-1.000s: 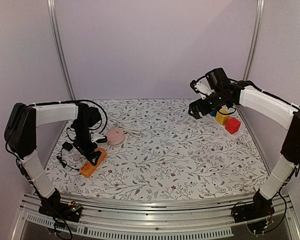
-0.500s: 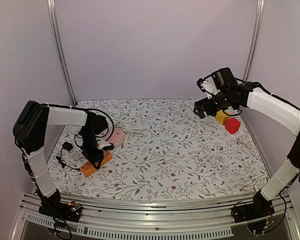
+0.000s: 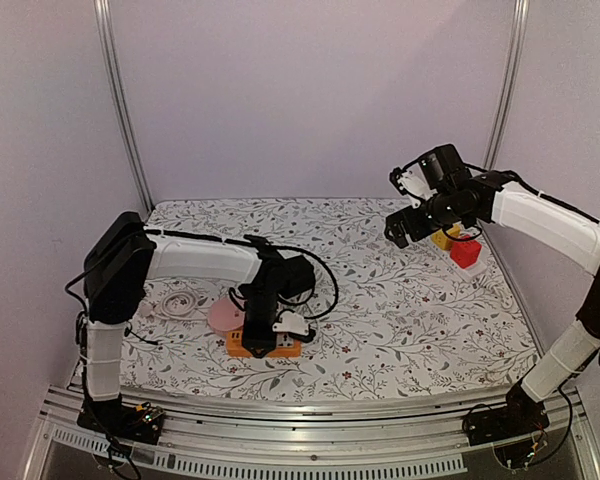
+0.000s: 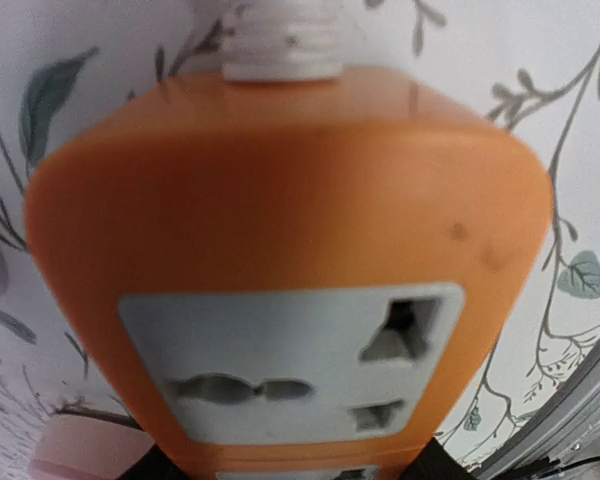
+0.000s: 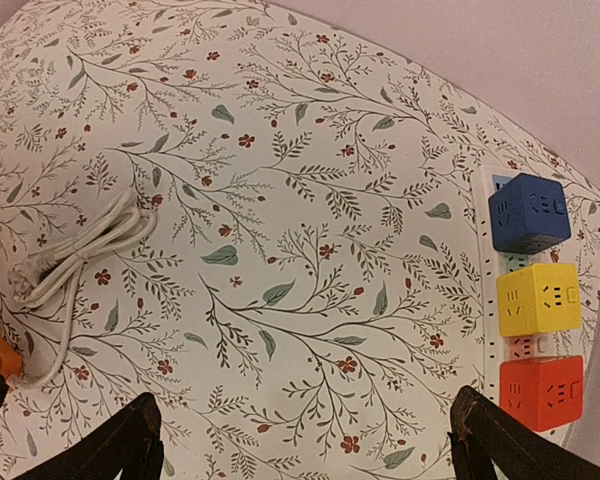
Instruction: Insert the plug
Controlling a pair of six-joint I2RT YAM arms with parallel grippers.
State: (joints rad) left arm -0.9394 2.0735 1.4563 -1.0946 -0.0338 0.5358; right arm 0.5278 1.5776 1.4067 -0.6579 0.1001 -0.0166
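Left fingers [image 3: 259, 338] pinch an orange power strip [image 4: 280, 210] on the near worktop [image 3: 380, 300].
A pink disc [image 3: 223, 313] touches the strip's left side. The white plug [image 5: 25, 280] and coiled cord [image 5: 80, 250] lie left of those fingers. Farther off, the right fingers [image 5: 505, 445] hang spread above the worktop, with colored socket cubes [image 5: 538, 297] just right.

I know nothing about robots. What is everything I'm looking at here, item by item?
power strip: one, orange with grey socket face, front left of centre.
round object: one, pink, beside the power strip.
cables: two, white, one coiled at left side, one bundled behind the power strip.
socket cubes: three, blue cube, yellow cube, red cube, in a row, far right.
tablecloth: one, white floral, spread under everything.
arms: two, white and black; left end effector holding the power strip, right end effector open, raised.
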